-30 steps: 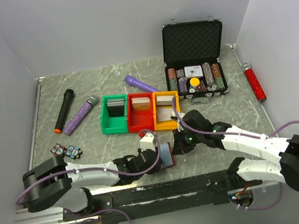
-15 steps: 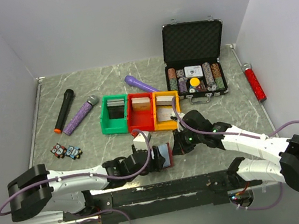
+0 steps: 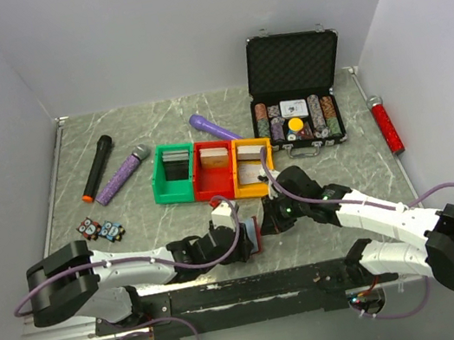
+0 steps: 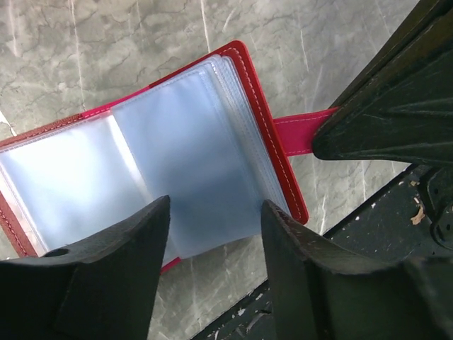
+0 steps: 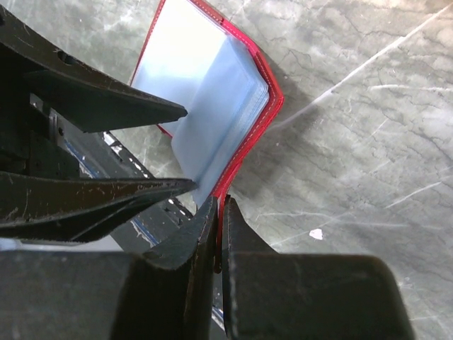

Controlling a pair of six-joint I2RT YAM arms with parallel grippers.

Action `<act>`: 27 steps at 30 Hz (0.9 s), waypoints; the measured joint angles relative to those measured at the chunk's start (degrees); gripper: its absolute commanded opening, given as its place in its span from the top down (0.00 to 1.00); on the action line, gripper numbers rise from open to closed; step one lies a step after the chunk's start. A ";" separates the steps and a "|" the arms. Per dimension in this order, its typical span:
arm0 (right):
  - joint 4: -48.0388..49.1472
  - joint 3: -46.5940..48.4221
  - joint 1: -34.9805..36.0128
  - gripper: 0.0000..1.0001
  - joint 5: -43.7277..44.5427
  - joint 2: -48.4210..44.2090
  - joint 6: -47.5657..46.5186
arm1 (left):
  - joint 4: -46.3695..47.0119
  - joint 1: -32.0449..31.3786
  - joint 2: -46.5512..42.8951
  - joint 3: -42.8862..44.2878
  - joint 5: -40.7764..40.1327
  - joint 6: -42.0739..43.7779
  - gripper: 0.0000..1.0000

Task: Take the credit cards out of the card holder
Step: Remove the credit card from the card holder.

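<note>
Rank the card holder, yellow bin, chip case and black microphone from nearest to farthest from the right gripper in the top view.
1. card holder, in its grip
2. yellow bin, just behind
3. chip case, back right
4. black microphone, back left

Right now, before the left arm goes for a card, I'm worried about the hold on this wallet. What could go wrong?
The right gripper is shut on only the thin snap tab, so a pull might slip it free or drag the card holder. The sleeves are cloudy and fanned; the open left gripper may pinch plastic rather than a card. The holder lies by the table's near edge, so a freed card might drop off.
</note>
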 measured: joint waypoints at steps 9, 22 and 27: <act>-1.03 0.85 0.00 1.00 0.02 0.00 -0.22 | 0.55 0.00 1.31 0.61 -0.02 -0.20 0.62; -1.86 1.07 0.04 1.00 0.07 0.02 -0.68 | -0.96 0.13 -1.86 -1.22 -3.37 -3.04 0.81; -1.90 1.29 0.11 1.00 0.07 0.04 -0.92 | -1.33 0.37 -2.93 -2.36 -4.20 -4.17 0.88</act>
